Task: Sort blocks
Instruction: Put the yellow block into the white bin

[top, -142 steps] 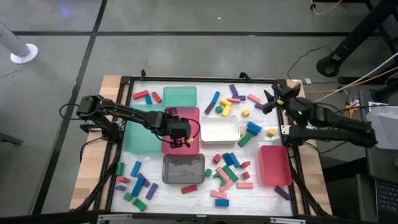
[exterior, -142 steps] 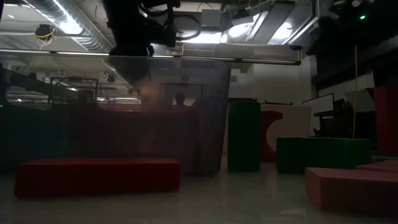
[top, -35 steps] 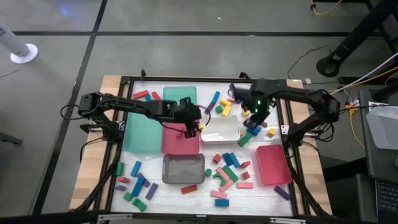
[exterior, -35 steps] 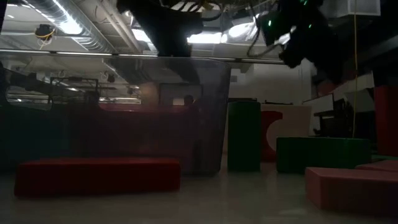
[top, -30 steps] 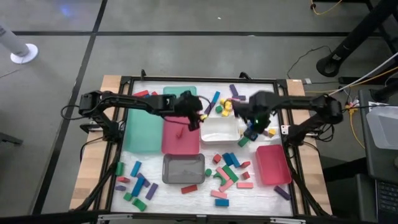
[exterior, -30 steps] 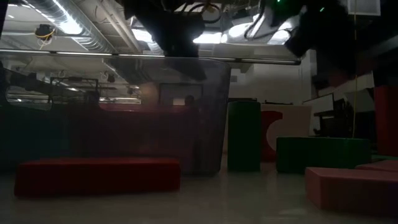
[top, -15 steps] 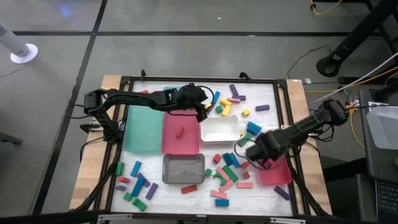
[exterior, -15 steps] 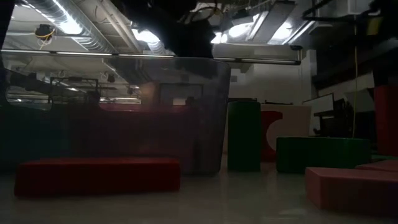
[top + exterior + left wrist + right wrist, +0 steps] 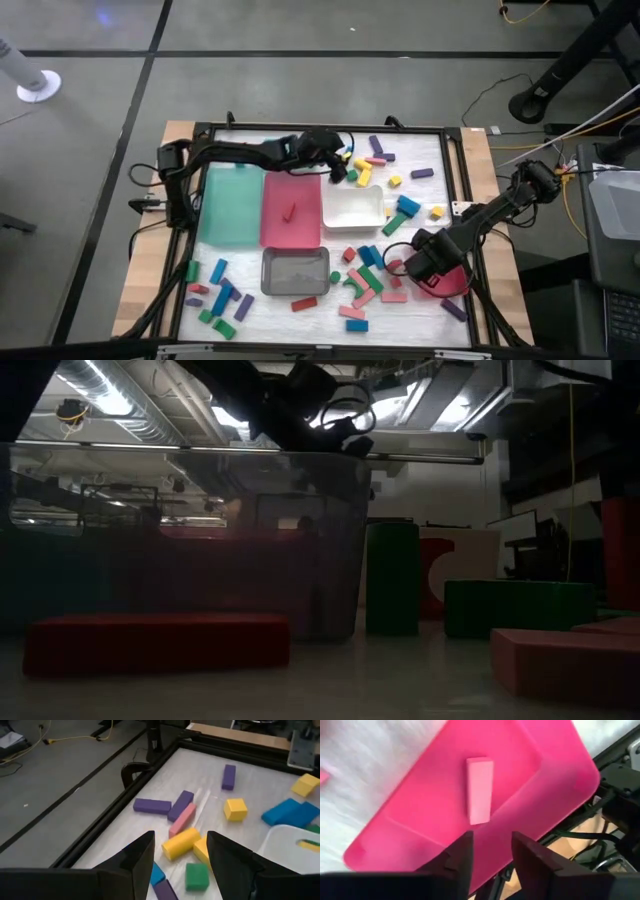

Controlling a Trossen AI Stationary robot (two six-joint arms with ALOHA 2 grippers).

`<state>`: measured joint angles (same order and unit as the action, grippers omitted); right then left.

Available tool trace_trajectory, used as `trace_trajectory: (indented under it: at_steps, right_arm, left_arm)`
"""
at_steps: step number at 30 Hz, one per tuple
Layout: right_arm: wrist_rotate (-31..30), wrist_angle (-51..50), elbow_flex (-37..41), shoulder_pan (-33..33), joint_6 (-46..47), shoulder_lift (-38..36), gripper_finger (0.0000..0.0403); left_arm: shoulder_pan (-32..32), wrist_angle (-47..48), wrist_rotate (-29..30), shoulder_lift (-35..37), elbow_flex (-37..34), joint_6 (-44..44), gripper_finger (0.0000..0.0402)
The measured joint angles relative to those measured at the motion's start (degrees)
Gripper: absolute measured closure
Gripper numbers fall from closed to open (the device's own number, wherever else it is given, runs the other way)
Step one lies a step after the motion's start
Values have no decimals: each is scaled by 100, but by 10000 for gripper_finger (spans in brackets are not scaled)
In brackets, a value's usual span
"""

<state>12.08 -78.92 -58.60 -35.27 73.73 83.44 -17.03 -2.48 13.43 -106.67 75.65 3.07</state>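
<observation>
Blocks (image 9: 372, 276) lie scattered over the white table (image 9: 300, 325), clustered at its 12, 4 and 7 o'clock areas as seen from above. One pink bar (image 9: 480, 790) lies flat in the pink tray (image 9: 530, 775) at 4 o'clock, directly under the right gripper (image 9: 487, 851), whose fingers stand apart and empty above it. A small red piece (image 9: 289, 212) rests in the red tray (image 9: 291, 231) near the centre; the green tray (image 9: 229, 205) sits at its 9 o'clock side, the white tray (image 9: 352, 207) at its 3 o'clock side with something yellowish at one edge, and the grey tray (image 9: 294, 271) at its 6 o'clock side. The left gripper (image 9: 178, 851) hovers at the table's 12 o'clock edge with its fingers spread and nothing between them, over a yellow bar (image 9: 180, 843), a green cube (image 9: 196, 875) and a pink bar (image 9: 182, 819). A black frame (image 9: 320, 128) rims the table. Grey floor (image 9: 300, 60) with dark seams surrounds it, and ceiling ducts and lights (image 9: 110, 405) show beyond.
</observation>
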Motion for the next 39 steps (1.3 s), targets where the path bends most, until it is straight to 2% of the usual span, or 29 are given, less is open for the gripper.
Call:
trace_trajectory:
  at_steps: [7,13,22,33,39]
  right_arm:
    - [16,-374,-20,2,-46,1,238]
    - [-250,-1128,-224,2,-187,-7,238]
    - [-1384,-1081,-248,4,-397,-445,238]
    - [-2885,-1099,-248,59,-400,-949,238]
    - [-3215,-1111,-248,371,-730,-1047,238]
  left_arm:
    - [-207,-45,0,-351,371,502,233]
    - [-298,158,0,-988,1122,622,233]
    - [-352,2014,-7,-1706,2389,1035,233]
    - [-533,2303,-86,-2067,2453,1638,233]
    - [-556,2334,-153,-2257,2453,1669,233]
